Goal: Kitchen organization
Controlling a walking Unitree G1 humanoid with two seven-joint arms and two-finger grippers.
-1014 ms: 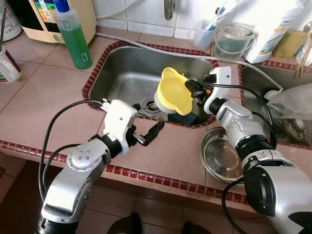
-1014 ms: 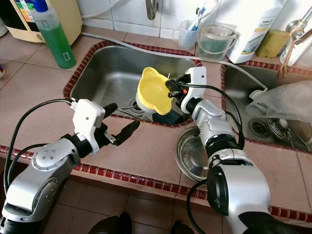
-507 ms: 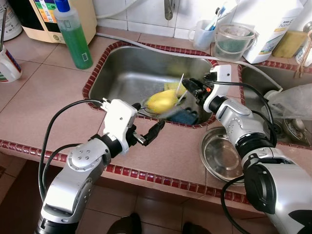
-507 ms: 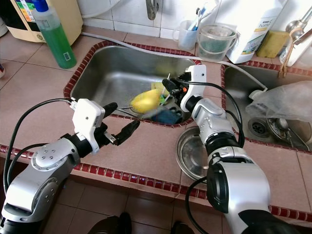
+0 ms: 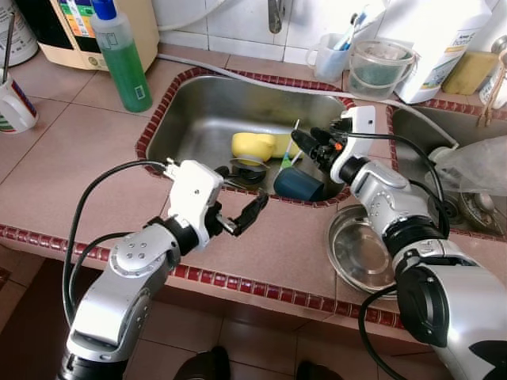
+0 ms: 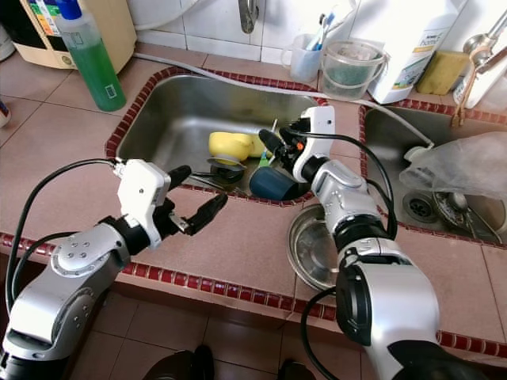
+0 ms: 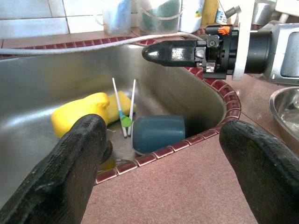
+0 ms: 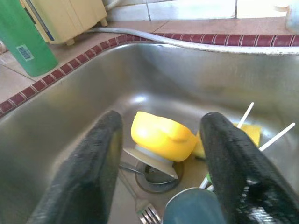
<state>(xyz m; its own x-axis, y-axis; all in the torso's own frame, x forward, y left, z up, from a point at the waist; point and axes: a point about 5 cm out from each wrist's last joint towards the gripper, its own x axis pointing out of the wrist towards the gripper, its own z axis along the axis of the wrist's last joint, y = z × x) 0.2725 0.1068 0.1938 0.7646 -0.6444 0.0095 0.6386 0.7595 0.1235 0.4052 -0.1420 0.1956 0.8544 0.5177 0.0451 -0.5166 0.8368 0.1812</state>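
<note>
On the pink tiled worktop (image 5: 71, 166), the left hand (image 5: 242, 218) hovers open just short of the sink (image 5: 198, 111) rim. Within the basin, a yellow bowl (image 5: 252, 146) lies tipped over the drain, a blue cup (image 5: 297, 184) beside it. The right hand (image 5: 310, 142) hangs open above them, fingers empty.

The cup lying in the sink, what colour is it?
Dark blue cup, clearest in the left wrist view.
</note>
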